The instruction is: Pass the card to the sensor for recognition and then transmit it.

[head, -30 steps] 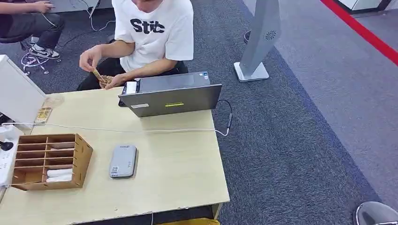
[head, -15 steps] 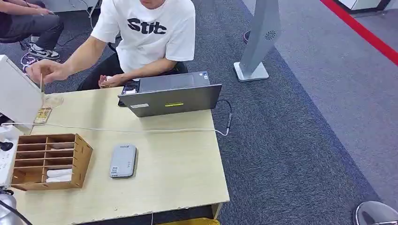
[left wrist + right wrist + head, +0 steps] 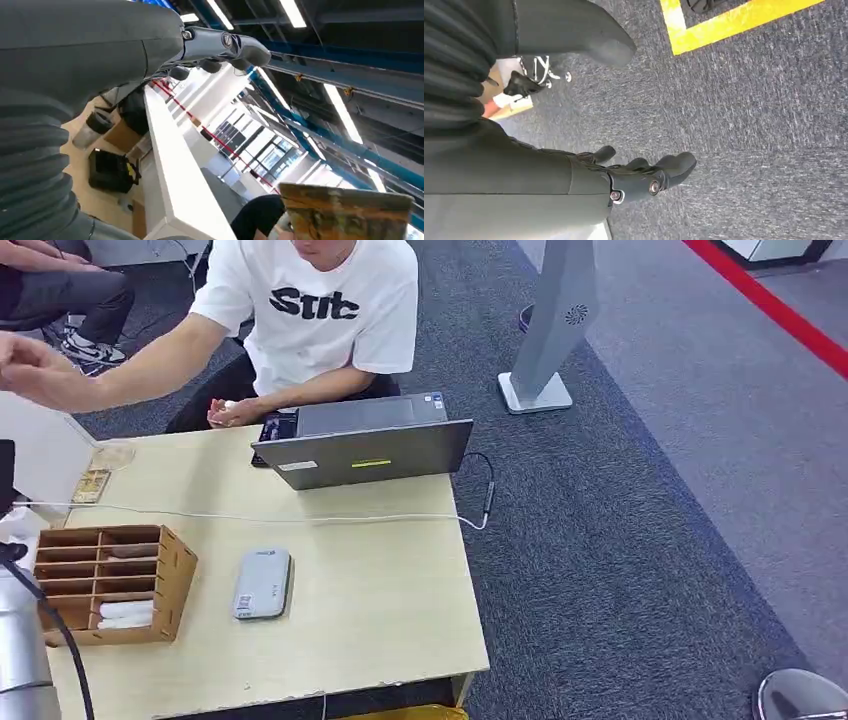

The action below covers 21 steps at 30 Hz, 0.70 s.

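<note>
A card (image 3: 345, 212) with a yellow-brown pattern shows in the left wrist view, apart from my left hand (image 3: 220, 47). That hand's fingers are stretched out and hold nothing. What holds the card is hidden. In the head view a seated person in a white shirt reaches a hand (image 3: 28, 368) toward the far left, above my rising silver left arm (image 3: 20, 650). The flat grey sensor (image 3: 263, 583) lies on the wooden table (image 3: 380, 580). My right hand (image 3: 649, 175) hangs over the carpet, fingers loosely apart and empty.
A wooden compartment box (image 3: 110, 583) stands left of the sensor. A half-open laptop (image 3: 365, 445) sits at the table's far side, with a white cable (image 3: 250, 517) across the table. Another patterned card (image 3: 92, 485) lies by a white box (image 3: 40, 445). A grey stand (image 3: 550, 330) stands on the carpet.
The person's hand with the card has swung from in front of the chest out to the far left. My left arm has risen into the head view at the bottom left.
</note>
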Available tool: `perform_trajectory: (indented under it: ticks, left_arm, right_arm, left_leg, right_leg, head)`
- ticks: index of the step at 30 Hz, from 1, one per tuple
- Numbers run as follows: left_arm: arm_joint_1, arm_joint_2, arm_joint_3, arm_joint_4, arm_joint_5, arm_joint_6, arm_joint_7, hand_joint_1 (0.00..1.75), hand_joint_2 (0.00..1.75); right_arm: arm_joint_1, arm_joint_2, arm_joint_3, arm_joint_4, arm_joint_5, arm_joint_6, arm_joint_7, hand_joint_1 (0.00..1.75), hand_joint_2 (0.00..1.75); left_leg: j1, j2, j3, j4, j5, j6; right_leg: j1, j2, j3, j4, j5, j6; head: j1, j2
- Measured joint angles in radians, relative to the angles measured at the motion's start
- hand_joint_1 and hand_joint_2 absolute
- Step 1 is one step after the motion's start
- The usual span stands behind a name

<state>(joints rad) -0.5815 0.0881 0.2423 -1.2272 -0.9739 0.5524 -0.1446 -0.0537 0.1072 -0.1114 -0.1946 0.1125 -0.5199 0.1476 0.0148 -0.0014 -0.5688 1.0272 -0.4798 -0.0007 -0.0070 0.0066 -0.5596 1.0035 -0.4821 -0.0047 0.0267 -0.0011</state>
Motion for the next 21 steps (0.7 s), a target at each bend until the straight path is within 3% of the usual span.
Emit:
perform_trajectory:
  ticks: [3,5,7,8,13,21]
  left_arm:
    - [-0.029,-0.011,-0.023,0.029,0.006,-0.048,0.000,0.00,1.75]
    - [-0.036,-0.020,-0.056,0.045,-0.036,-0.043,0.000,0.00,1.75]
    - [-0.036,-0.033,-0.079,0.053,-0.008,-0.044,-0.014,0.00,1.75]
    - [-0.033,-0.045,-0.087,0.053,0.018,-0.052,-0.025,1.75,1.75]
    - [0.030,-0.097,-0.121,0.051,0.179,-0.160,-0.074,1.75,1.75]
    - [0.128,-0.118,-0.175,-0.013,0.215,-0.214,-0.088,1.75,1.75]
  right_arm:
    - [-0.003,0.000,0.000,0.001,0.006,-0.001,0.009,0.00,1.75]
    - [-0.005,0.000,0.000,0.001,0.014,-0.002,0.011,0.00,1.75]
    - [-0.006,0.000,0.000,0.001,0.015,-0.003,0.009,0.00,1.75]
    - [-0.006,0.000,0.000,0.002,0.019,-0.002,0.007,0.00,1.75]
    - [-0.007,0.000,0.014,0.002,0.066,0.018,0.017,0.00,1.75]
    - [-0.004,0.000,0.026,0.003,0.081,0.014,0.023,0.00,1.75]
  left_leg:
    - [0.000,0.000,0.000,0.000,0.000,0.000]
    - [0.000,0.000,0.000,0.000,0.000,0.000]
    - [-0.001,0.001,0.000,0.000,0.000,0.000]
    - [-0.001,0.000,0.000,0.000,0.000,0.000]
    - [-0.001,0.001,0.000,0.000,0.000,0.000]
    - [-0.001,0.001,-0.001,0.000,0.000,0.000]
  right_leg:
    - [0.000,0.000,0.000,0.000,0.000,0.000]
    - [0.000,0.000,0.000,0.000,0.000,0.001]
    - [0.000,0.001,0.000,0.000,0.001,0.001]
    - [0.000,0.001,0.000,0.000,0.001,0.001]
    - [-0.002,0.002,0.000,0.000,0.001,0.001]
    - [-0.002,0.002,-0.002,0.000,0.001,0.001]
  head:
    - [0.000,0.000]
    - [0.000,0.000]
    - [0.000,0.000]
    - [0.000,0.000]
    - [0.000,0.000]
    - [0.000,0.000]
